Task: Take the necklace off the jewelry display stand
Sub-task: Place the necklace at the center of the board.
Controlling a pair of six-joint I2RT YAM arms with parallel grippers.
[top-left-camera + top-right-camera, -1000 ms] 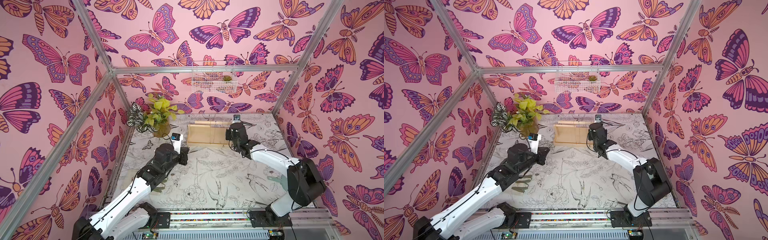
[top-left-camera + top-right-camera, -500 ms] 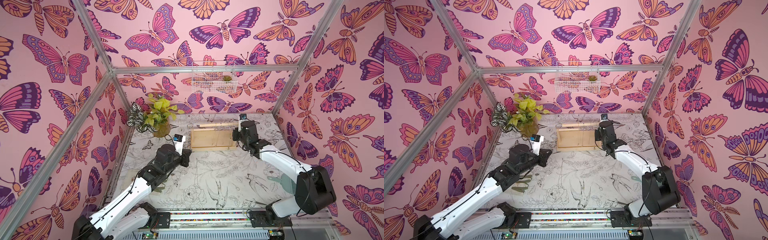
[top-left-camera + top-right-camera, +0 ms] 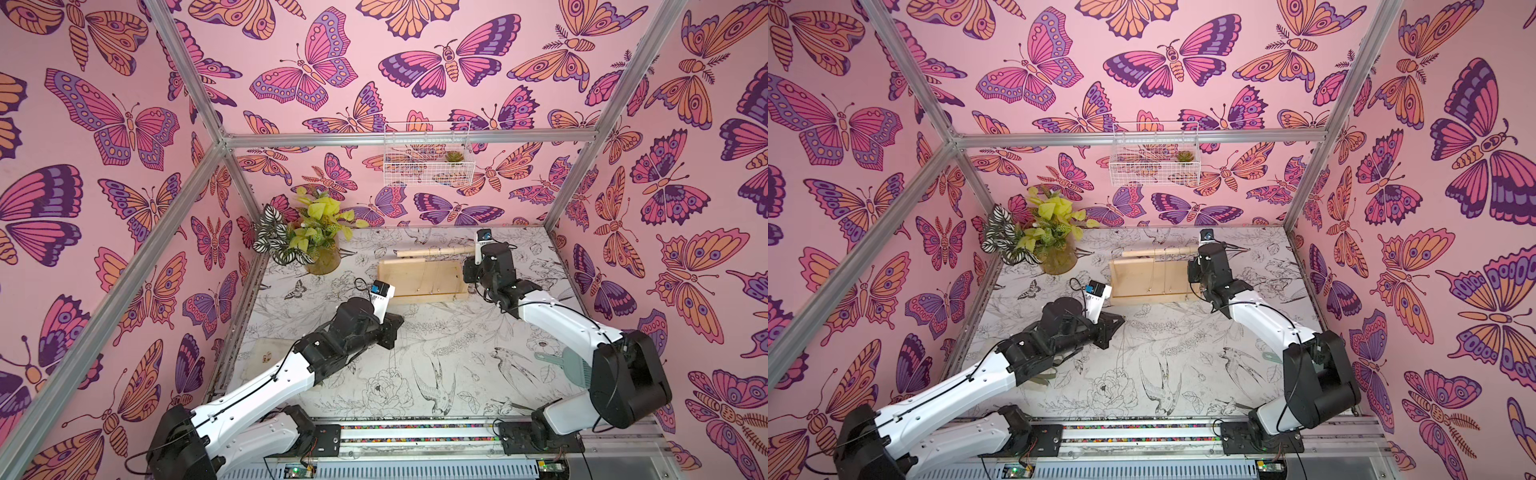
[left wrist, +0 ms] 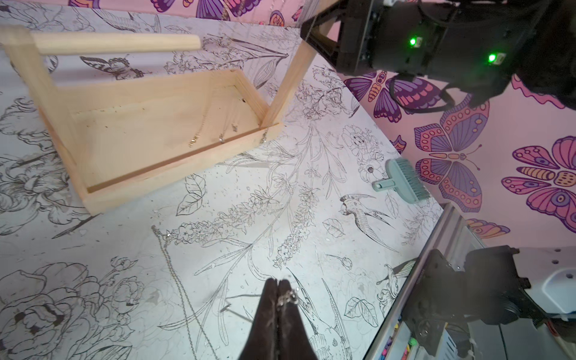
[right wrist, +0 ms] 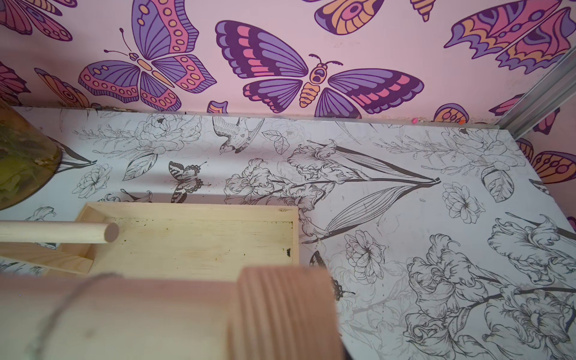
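The pale wooden jewelry display stand (image 3: 419, 278) sits at the back of the table. My right gripper (image 3: 473, 255) is shut on the right end of its top crossbar (image 3: 432, 251), which fills the foreground of the right wrist view as a blurred dowel (image 5: 280, 311). Thin chains (image 4: 194, 141) hang from the bar down to the base board. My left gripper (image 4: 277, 285) is well above the table in front of the stand. It is shut on the clasp end of a silver necklace (image 4: 174, 271), and the rest of the chain trails across the tabletop.
A potted plant (image 3: 316, 245) stands at the back left beside the stand. A white wire basket (image 3: 428, 153) hangs on the back wall. A teal brush (image 4: 402, 179) lies by the right wall. A beige cloth (image 3: 266, 357) lies under the left arm.
The right gripper has shifted right with the crossbar end. The left gripper has drawn right and toward the front, away from the stand.
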